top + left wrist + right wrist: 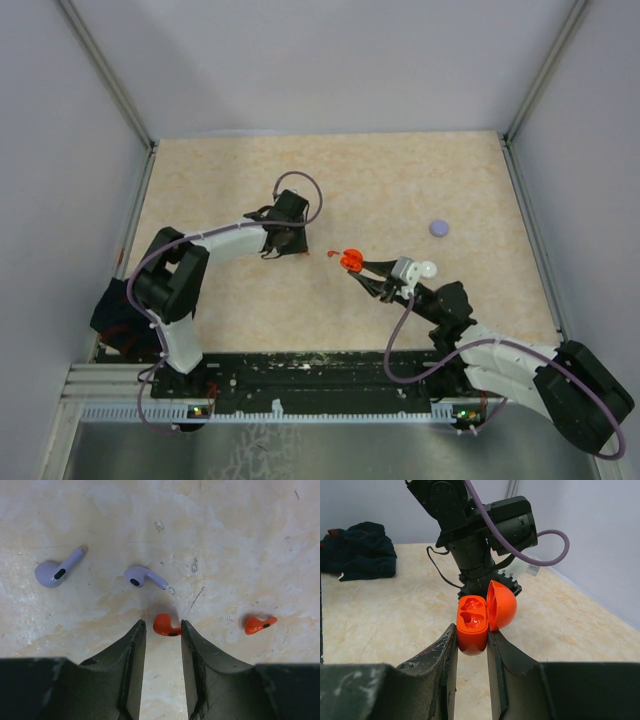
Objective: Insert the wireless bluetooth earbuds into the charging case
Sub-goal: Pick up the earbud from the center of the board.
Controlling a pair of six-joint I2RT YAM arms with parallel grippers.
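Observation:
In the left wrist view, two greyish-purple earbuds (55,572) (142,576) and two red earbuds (166,625) (259,625) lie on the table. My left gripper (162,626) is open and low over the table, with the nearer red earbud lying at its fingertips, between them. My right gripper (471,632) is shut on the red charging case (472,622), held above the table with its lid (501,605) open and both sockets empty. The case also shows in the top view (351,262), right of my left gripper (285,238). No white earbuds are in view.
A purple disc (440,228) lies at the right of the table. A white round object (428,268) sits beside my right wrist. Dark cloth (360,550) lies at the table's left edge. Grey walls enclose the table.

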